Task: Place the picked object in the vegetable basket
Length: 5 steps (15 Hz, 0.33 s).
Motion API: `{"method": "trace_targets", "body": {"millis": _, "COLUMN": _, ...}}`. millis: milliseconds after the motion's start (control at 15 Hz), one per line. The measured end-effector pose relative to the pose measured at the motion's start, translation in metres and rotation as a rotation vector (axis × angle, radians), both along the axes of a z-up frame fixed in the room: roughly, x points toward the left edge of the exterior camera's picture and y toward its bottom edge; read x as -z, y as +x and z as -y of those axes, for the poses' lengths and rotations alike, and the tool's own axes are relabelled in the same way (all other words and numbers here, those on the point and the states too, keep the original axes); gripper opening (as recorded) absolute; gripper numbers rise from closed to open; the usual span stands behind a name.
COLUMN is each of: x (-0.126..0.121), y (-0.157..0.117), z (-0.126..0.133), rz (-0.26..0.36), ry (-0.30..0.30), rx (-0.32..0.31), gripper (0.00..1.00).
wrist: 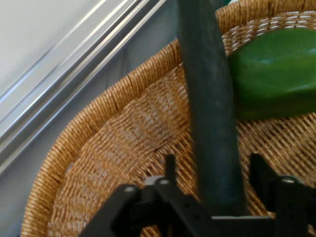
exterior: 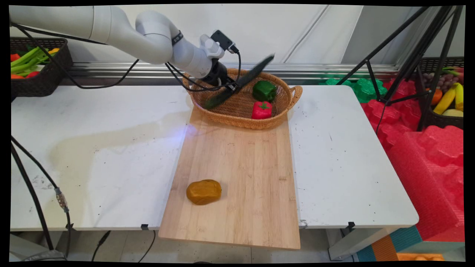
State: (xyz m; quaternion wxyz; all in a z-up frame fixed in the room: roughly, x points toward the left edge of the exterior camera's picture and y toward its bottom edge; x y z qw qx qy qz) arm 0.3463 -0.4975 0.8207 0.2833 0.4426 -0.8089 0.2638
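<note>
A white robot arm reached in from the upper left, and its black end effector (exterior: 232,86) was clamped on a long, dark green cucumber (exterior: 241,81), gripping it near the middle. The cucumber hung in the air over a woven basket (exterior: 293,97), tilted so that one end pointed up toward the wall and the other dipped low over the basket's left side. In the hand view the cucumber (wrist: 210,123) ran straight up between the two fingers (wrist: 170,165).

Judging by its look, the cucumber was probably a light, stiff toy with a smooth, somewhat slippery skin. A hold near the middle suited it, since a grip toward either end would likely let the long body swing or twist.

Inside the basket lay a green pepper (exterior: 264,91) and, just in front of it, a red pepper (exterior: 262,110), both to the right of the cucumber and close to its raised end. The basket's rim and its handles stood nearest in the way. The basket sat on the far end of a long wooden cutting board (exterior: 241,167), which lay on the white tabletop (exterior: 92,148). A brown potato (exterior: 203,191) rested on the near part of the board, well apart from the basket.
</note>
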Motion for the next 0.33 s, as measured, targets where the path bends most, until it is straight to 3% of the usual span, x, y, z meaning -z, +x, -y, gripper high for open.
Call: {"method": "trace_targets", "body": {"millis": 333, "x": -0.0008, "y": 0.0043, "z": -0.0051, "rz": -0.006, "ry": -0.016, "rx": -0.003, "gripper": 1.00}}
